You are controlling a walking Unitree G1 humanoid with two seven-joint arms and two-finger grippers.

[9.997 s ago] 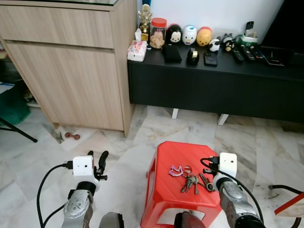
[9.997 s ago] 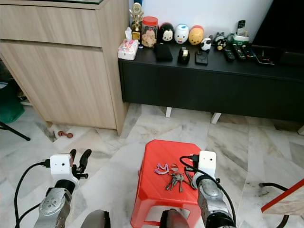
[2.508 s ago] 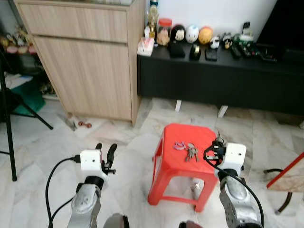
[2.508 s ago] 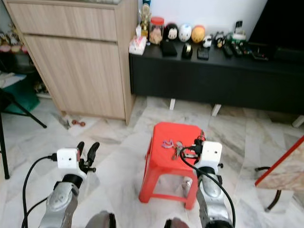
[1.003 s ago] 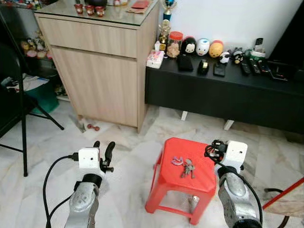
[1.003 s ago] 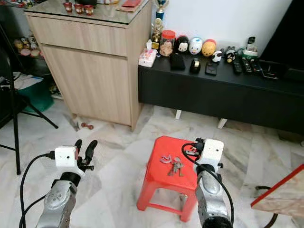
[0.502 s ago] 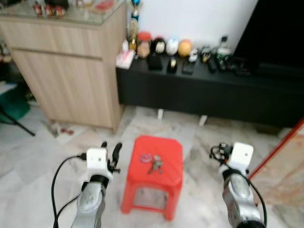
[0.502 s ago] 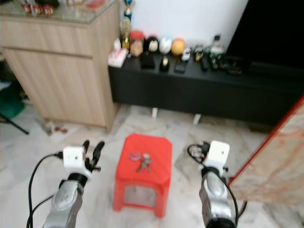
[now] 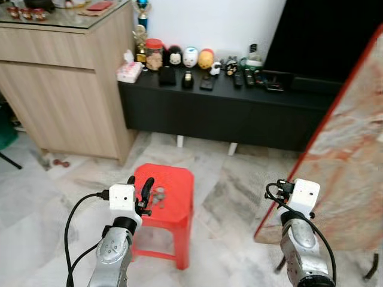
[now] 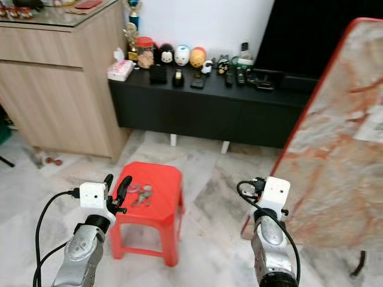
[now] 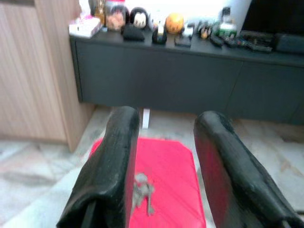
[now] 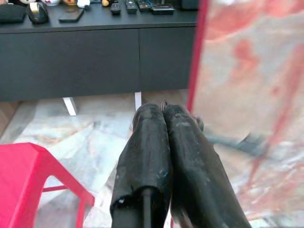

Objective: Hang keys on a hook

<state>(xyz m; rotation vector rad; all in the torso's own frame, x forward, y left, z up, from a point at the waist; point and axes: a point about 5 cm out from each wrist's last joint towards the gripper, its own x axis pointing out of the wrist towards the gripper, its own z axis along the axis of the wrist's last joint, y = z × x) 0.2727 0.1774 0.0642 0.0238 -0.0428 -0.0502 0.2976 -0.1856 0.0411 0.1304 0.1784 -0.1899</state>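
A bunch of keys (image 9: 158, 197) with a pink ring lies on top of a red plastic stool (image 9: 178, 190) on the marble floor. My left gripper (image 9: 139, 188) is held up just left of the stool, open with nothing in it. In the left wrist view, the keys (image 11: 142, 190) lie between and beyond its two fingers (image 11: 118, 152). My right gripper (image 12: 161, 111) is raised well to the right of the stool, over bare floor. Its fingers are pressed shut, and a key or ring is held between them.
A low black console (image 9: 239, 113) along the wall carries figurines, a jar and remotes. A tall wooden cabinet (image 9: 60, 89) stands at the left. A red-edged marble-patterned slab (image 9: 341, 155) leans close by on the right, beside my right arm.
The camera has swung right, so the stool now sits in front of my left gripper and the slab takes up the right side. Keys still lie on the stool, and both grippers are higher.
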